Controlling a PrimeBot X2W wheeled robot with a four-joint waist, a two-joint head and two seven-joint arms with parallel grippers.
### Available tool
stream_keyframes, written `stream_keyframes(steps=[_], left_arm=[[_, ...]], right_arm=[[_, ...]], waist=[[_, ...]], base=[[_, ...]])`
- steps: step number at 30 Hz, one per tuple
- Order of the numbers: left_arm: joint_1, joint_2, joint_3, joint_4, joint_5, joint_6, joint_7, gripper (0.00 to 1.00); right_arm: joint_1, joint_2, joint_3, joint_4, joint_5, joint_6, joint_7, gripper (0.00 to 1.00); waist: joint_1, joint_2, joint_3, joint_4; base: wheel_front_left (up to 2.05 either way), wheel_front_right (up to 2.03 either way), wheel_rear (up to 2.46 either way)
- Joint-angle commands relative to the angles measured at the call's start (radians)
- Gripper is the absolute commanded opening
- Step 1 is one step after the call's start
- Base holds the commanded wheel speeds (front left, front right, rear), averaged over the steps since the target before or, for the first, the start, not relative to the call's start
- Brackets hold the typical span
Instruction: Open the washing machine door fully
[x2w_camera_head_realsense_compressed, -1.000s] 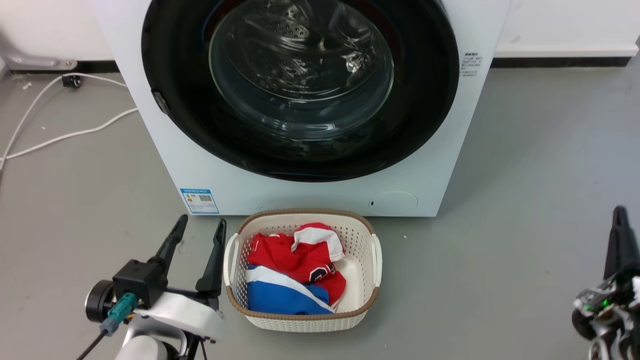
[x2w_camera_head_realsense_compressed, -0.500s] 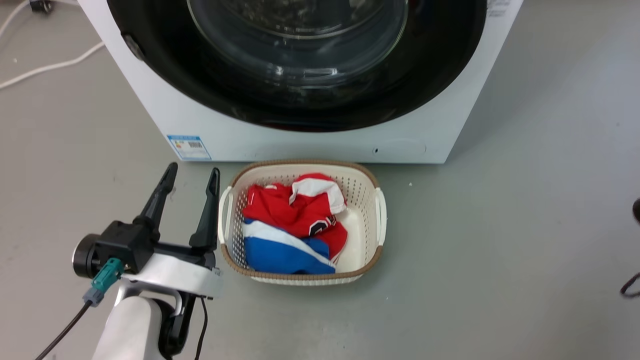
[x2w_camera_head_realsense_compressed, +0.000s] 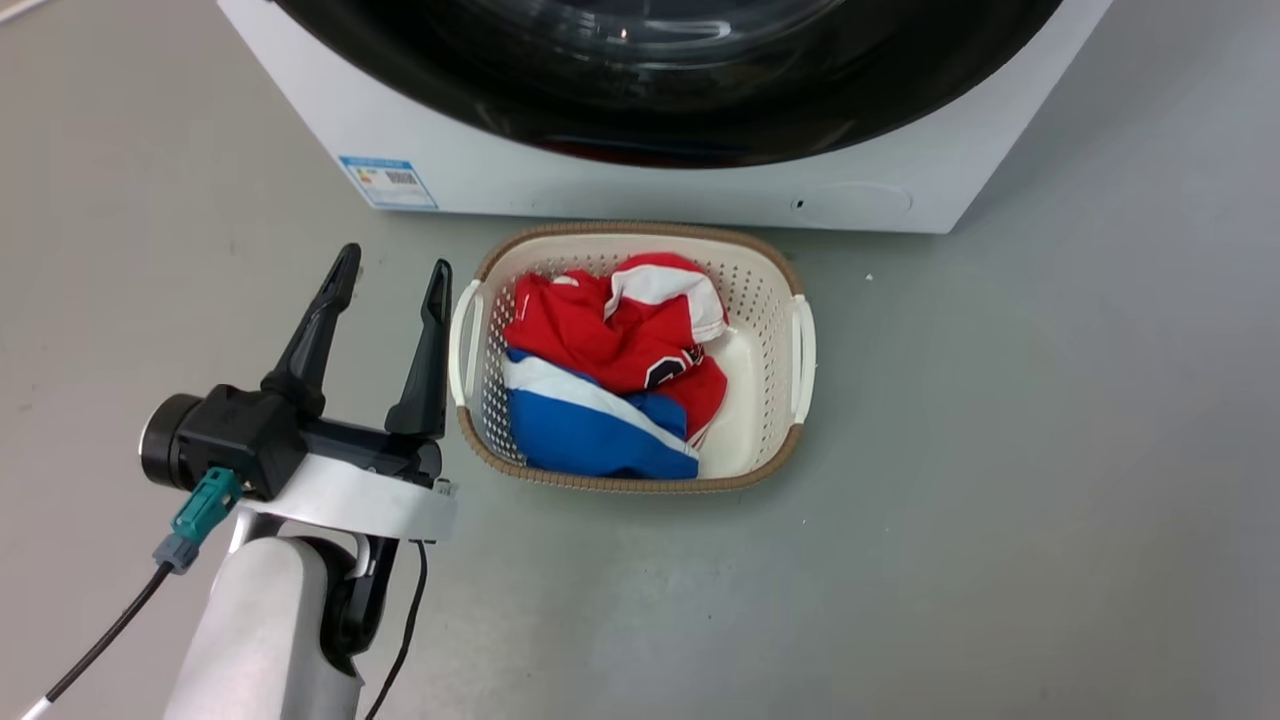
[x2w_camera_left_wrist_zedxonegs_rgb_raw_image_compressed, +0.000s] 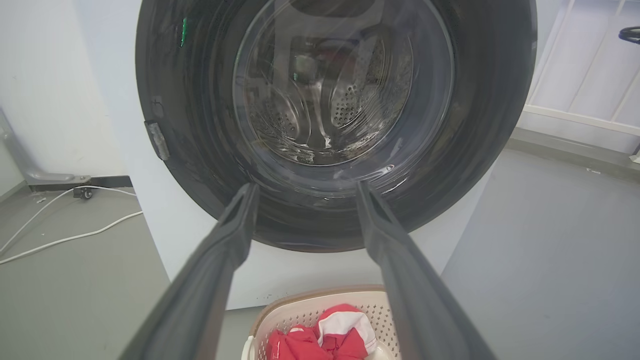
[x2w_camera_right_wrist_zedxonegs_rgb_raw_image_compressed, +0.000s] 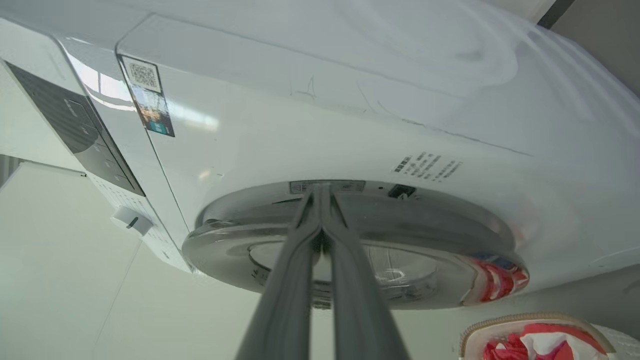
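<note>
The left hand (x2w_camera_head_realsense_compressed: 394, 265) hovers with fingers spread just beside the laundry basket (x2w_camera_head_realsense_compressed: 620, 485) on the floor (x2w_camera_head_realsense_compressed: 1000, 500). Past it, the washing machine door (x2w_camera_left_wrist_zedxonegs_rgb_raw_image_compressed: 480, 125) sits slightly ajar. The right hand (x2w_camera_right_wrist_zedxonegs_rgb_raw_image_compressed: 320, 189), fingers pressed together, points at the door's rim.

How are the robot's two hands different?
The left gripper is open, fingers spread; the right gripper is shut, fingers pressed together. The left gripper is beside the laundry basket; the right gripper points at the rim of the washing machine door. Both have long dark fingers.
</note>
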Motion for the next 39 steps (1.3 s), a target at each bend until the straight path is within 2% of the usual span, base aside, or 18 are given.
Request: stream_keyframes(steps=[1,9,16,30,39], left_arm=[[-0.017,-0.003,-0.001,-0.007,0.003,0.000,-0.005,1.00],[-0.050,-0.016,-0.017,-0.018,-0.009,0.000,-0.005,1.00],[-0.076,-0.026,-0.025,-0.027,-0.010,0.000,-0.005,1.00],[-0.103,-0.033,-0.034,-0.027,-0.009,0.000,-0.005,1.00],[-0.105,-0.033,-0.028,-0.026,-0.004,0.000,-0.005,1.00]], right_arm=[[-0.054,-0.011,0.033,0.023,-0.018,0.000,0.024,0.00],[-0.282,0.016,0.181,0.141,-0.107,0.000,0.119,0.00],[-0.420,0.040,0.252,0.223,-0.169,0.000,0.167,0.00],[-0.555,0.070,0.316,0.381,-0.247,0.000,0.226,0.00],[-0.570,0.087,0.331,0.415,-0.255,0.000,0.312,0.00]], waist=[[-0.0001,0.0000,0.027,0.012],[-0.0001,0.0000,0.091,0.035],[-0.0001,0.0000,0.135,0.057],[-0.0001,0.0000,0.180,0.079],[-0.0001,0.0000,0.187,0.065]], base=[[0.00,0.00,0.00],[0.00,0.00,0.00],[0.00,0.00,0.00],[0.00,0.00,0.00],[0.00,0.00,0.00]])
